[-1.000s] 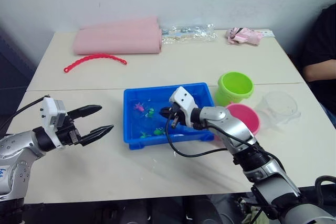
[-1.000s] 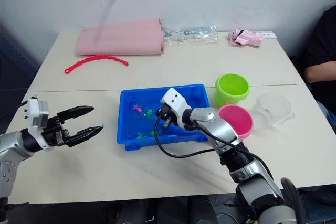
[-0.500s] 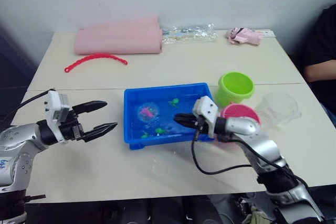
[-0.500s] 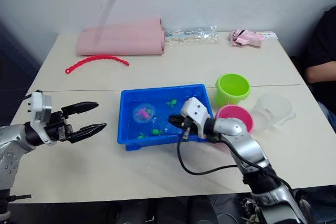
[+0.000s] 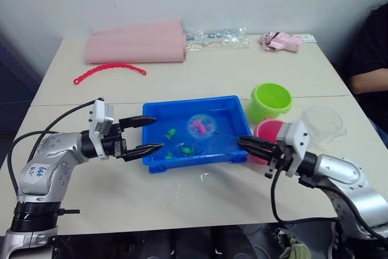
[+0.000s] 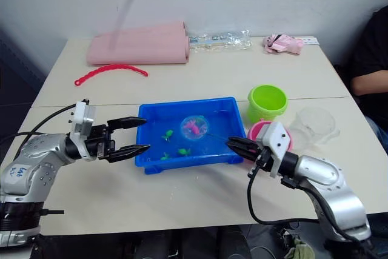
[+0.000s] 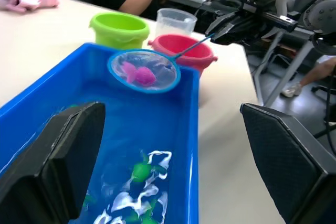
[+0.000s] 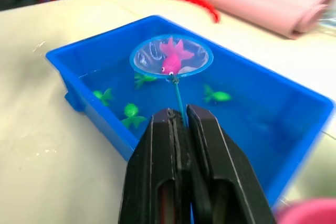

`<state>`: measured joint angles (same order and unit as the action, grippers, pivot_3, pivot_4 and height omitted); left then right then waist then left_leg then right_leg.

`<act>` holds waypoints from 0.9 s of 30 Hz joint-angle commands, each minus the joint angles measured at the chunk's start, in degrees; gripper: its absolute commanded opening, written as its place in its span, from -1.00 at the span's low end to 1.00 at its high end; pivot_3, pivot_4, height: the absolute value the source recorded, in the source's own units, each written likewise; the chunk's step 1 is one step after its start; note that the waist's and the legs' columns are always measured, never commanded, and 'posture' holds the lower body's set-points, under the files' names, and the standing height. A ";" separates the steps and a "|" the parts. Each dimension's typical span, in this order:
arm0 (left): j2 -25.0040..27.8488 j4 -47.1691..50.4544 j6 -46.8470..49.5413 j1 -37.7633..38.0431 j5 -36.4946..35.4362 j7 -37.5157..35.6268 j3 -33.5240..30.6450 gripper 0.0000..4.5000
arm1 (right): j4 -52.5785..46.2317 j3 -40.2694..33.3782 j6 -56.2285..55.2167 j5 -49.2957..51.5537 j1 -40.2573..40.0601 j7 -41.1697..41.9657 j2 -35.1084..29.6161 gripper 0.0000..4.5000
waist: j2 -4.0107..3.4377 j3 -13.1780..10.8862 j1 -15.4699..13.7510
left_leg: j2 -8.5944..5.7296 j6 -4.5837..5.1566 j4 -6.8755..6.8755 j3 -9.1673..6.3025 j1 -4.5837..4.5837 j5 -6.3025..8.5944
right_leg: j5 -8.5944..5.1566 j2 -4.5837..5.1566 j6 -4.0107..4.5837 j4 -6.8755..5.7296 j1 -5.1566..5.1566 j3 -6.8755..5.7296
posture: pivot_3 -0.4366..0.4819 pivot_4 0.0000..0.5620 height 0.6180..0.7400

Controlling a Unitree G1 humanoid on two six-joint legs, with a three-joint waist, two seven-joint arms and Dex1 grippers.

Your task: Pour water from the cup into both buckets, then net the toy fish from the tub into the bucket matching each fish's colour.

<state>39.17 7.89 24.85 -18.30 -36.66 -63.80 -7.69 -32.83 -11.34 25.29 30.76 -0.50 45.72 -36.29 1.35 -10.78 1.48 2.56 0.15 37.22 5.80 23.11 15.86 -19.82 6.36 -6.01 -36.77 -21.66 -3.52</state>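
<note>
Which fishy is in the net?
The pink fish, lifted in the net held by the right gripper. The green fish are loose in the tub.

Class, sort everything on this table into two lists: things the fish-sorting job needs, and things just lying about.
Job:
net, holding a pink fish
green fish
blue tub
green bucket
pink bucket
clear cup

Lying about:
pink roll
red beaded strip
clear wrapper
pink cloth

two silver-grey metal robot arms with rounded shells and black joints. each ends in a white boxy wrist block and two black pointed fingers: left gripper [image 5: 145, 134], right gripper [image 5: 245, 144]. thin black cables loop from both wrists. the left forearm carries a white label with handwritten markings.
</note>
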 commanded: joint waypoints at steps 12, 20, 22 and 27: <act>-7.48 -12.23 -5.33 -13.74 3.74 -10.18 10.04 0.99 | -14.67 -32.66 0.49 5.15 -25.54 -4.59 -0.75 -1.00 | -0.01 0.00 -1.95 | -0.13 0.12 0.10 -0.02 -0.03 -0.03 | 0.05 -0.15 -0.10 0.23 0.13 0.02 | -0.05 -0.47 1.00; -10.04 -16.90 -7.56 -15.20 5.38 -12.80 10.67 0.99 | -9.31 -35.43 -15.71 -8.65 -34.15 -2.97 4.39 -1.00 | -0.02 0.01 -1.84 | -0.15 0.10 0.11 -0.01 -0.04 -0.04 | 0.06 -0.25 -0.11 0.22 0.12 0.06 | -0.05 -0.47 1.00; -10.58 -17.69 -8.12 -15.16 5.71 -12.99 10.70 0.99 | -6.76 -35.50 -20.47 -12.09 -34.99 -2.18 4.37 -1.00 | -0.02 0.01 -1.83 | -0.15 0.10 0.11 -0.02 -0.05 -0.05 | 0.06 -0.25 -0.11 0.22 0.13 0.06 | -0.05 -0.47 1.00; -12.01 -18.03 -9.03 -14.62 6.27 -12.43 10.50 0.99 | 0.58 -34.49 -37.33 -24.70 -34.08 -3.24 2.40 -1.00 | -0.02 0.01 -1.69 | -0.18 0.09 0.12 -0.02 -0.05 -0.05 | 0.06 -0.25 -0.13 0.22 0.13 0.07 | -0.05 -0.47 1.00</act>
<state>27.42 -10.28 16.74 -32.72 -30.48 -76.30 3.31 -34.00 -45.00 -4.95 10.61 -34.87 43.35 -32.91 1.33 -10.77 -0.21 2.38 0.23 37.33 5.77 23.06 15.80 -19.76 6.11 -6.13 -36.55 -21.53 -3.45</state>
